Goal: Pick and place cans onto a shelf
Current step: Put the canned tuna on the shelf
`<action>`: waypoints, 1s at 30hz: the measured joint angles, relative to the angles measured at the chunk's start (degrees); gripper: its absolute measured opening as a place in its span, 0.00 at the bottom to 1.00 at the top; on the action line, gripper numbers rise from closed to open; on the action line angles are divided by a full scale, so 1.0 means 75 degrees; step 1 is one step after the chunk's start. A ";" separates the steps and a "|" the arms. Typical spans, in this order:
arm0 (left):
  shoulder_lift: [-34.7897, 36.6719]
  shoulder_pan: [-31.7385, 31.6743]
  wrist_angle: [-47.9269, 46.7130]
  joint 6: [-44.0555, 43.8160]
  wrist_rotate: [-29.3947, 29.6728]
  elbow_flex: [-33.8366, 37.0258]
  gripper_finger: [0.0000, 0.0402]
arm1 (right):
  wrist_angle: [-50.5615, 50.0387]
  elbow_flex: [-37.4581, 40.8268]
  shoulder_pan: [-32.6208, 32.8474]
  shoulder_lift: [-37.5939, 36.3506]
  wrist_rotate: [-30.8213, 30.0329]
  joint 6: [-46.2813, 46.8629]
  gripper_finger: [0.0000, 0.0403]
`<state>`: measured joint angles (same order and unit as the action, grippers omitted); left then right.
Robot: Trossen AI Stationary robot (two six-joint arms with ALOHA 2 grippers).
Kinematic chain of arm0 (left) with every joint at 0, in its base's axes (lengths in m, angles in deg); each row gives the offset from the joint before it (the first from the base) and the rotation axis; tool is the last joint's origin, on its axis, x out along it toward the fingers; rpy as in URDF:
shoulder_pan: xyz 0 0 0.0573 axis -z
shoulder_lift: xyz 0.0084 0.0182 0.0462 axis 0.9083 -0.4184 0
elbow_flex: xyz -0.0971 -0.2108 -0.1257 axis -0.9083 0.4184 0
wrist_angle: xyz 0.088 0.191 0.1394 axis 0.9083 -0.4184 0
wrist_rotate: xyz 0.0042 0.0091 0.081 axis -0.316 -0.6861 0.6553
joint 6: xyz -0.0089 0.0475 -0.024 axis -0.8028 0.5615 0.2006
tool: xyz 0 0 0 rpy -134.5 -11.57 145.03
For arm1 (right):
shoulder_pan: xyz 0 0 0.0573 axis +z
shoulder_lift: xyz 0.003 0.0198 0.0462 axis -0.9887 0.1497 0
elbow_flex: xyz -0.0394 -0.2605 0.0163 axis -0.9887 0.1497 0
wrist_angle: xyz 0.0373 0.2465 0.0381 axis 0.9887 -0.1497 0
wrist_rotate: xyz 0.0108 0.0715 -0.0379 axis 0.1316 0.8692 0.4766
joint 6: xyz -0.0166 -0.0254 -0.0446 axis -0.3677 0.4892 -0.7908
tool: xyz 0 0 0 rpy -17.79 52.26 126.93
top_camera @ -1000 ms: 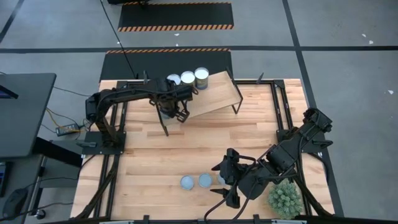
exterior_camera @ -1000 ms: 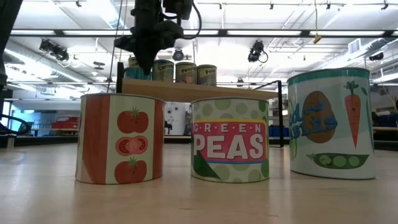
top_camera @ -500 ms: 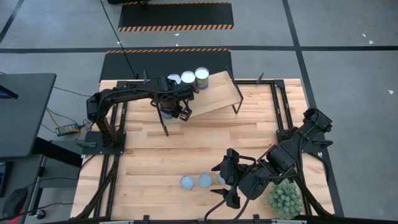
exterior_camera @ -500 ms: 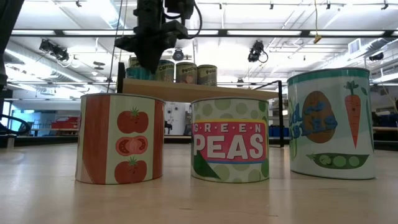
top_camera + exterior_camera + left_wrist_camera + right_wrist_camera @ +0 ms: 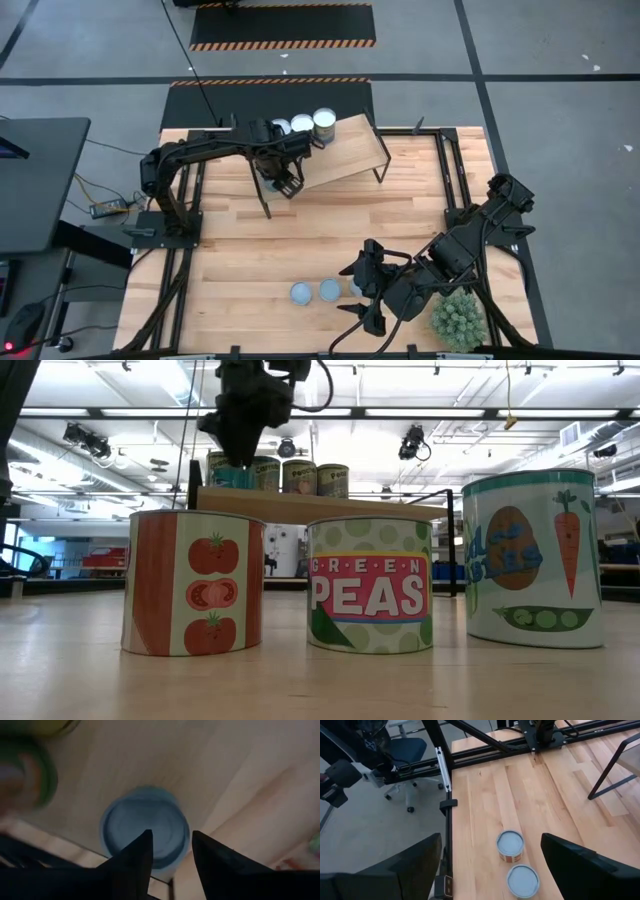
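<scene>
The can (image 5: 145, 837) stands on the shelf (image 5: 345, 152) beneath the left hand (image 5: 170, 851), whose fingers stand narrowly parted, off it. Next: lift clear. The right hand (image 5: 490, 865) waits wide open near the tabletop cans (image 5: 510, 845).

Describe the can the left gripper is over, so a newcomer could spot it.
Find the shelf at the table's far edge. Most of its cans sit in a row at the left end. The one meant is in front of that row, a blue-topped can directly beneath the left gripper, which largely hides it from above.

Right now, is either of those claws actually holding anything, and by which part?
Nothing is held. The left gripper hangs open above a can on the shelf; the right gripper is open near the front cans.
</scene>
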<state>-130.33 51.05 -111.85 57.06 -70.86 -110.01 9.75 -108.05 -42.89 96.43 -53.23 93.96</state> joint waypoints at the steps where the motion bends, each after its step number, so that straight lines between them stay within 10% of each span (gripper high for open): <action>1: 0.0000 0.0044 -0.0015 0.0402 -0.0003 0.0000 0.36 | 0.0007 0.0000 0.0000 0.0000 -0.0002 0.0001 0.86; 14: 0.0020 0.0995 -0.0511 0.5259 0.1132 -0.0017 0.35 | 0.0038 0.0000 -0.0014 0.0000 -0.0029 0.0001 0.86; 30: 0.0046 0.0881 -0.0693 0.5624 0.1224 0.0382 0.35 | 0.0056 0.0000 -0.0052 0.0000 -0.0080 0.0004 0.86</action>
<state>-129.99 57.66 -117.04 99.24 -61.68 -107.14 10.16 -108.05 -43.28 96.43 -53.84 93.99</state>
